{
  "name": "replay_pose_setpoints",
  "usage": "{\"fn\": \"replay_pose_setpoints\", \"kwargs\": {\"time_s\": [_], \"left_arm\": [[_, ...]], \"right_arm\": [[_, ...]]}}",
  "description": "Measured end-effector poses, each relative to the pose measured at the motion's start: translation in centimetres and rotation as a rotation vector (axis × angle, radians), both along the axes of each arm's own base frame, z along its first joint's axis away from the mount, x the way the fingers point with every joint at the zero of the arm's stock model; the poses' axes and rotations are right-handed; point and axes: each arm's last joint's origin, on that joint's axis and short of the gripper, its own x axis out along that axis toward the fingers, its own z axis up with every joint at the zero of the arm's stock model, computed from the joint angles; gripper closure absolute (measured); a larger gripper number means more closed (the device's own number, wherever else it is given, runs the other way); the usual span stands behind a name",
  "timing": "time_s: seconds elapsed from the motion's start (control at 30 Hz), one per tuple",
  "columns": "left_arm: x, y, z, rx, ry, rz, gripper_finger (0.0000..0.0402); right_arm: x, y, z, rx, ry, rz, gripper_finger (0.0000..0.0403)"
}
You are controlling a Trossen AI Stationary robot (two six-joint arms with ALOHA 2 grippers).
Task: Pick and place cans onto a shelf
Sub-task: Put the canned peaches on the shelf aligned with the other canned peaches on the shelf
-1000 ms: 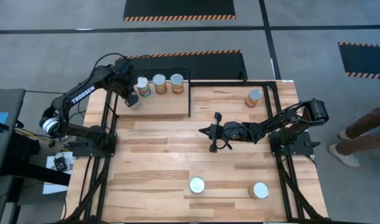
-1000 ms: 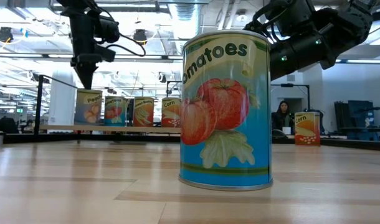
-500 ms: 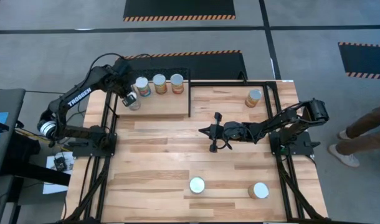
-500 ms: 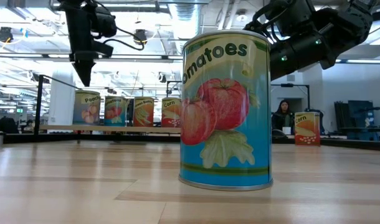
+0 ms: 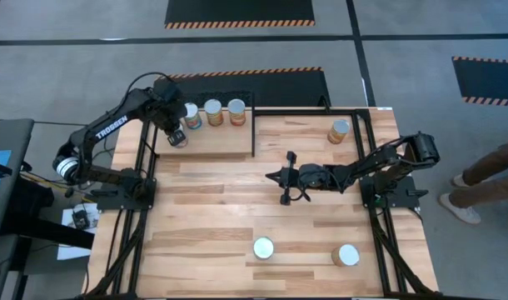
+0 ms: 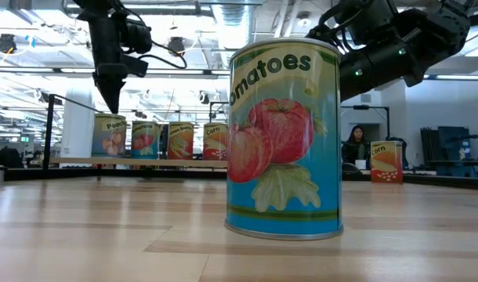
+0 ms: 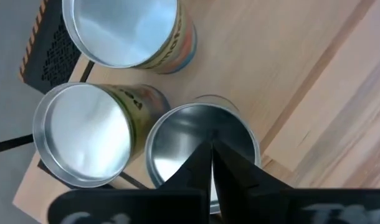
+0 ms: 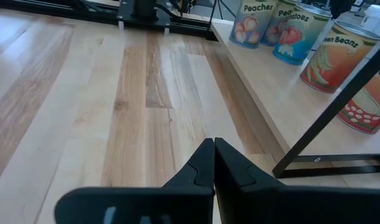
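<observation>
Seen from above, the left gripper point(image 5: 176, 133) of the dark left arm hangs at about ten o'clock over the raised light wooden shelf with its thin black metal frame point(image 5: 225, 142), fingers pressed together and holding nothing, directly above a silver-topped tin with a peaches label point(image 7: 199, 146) at the left end of the row. Five cans stand on that shelf; beside the peaches tin are the blue-labelled tin point(image 5: 191, 115), the orange-labelled tin point(image 5: 213, 111) and a further orange-labelled tin point(image 5: 236, 112), lined up toward twelve o'clock. At the centre of the plank tabletop point(image 5: 221, 208) the right gripper point(image 5: 285, 177) lies low over bare wood, its fingers closed tight on nothing and pointing toward nine o'clock. An orange corn can point(image 5: 339, 131) stands alone at about two o'clock on the table. Two more silver-topped cans remain near the front edge: the blue tomatoes can point(image 5: 263, 248) at six o'clock and another silver-topped can point(image 5: 347, 255) at about five o'clock. A person's legs point(image 5: 487, 179) show at three o'clock, beyond the table.
</observation>
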Motion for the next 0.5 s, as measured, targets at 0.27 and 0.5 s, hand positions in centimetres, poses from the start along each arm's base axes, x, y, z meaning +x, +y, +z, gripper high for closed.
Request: {"fn": "replay_pose_setpoints", "kwargs": {"time_s": [0.27,0.5], "left_arm": [[-0.3,-0.2,-1.7,-0.006,0.043,0.009,0.0401],[-0.7,-0.4,-1.4,0.036,0.084,0.024,0.0401]], "right_arm": [[0.0,0.0,-0.1,-0.002,0.014,0.000,0.0383],[0.0,0.0,-0.1,-0.003,0.015,0.001,0.0386]]}}
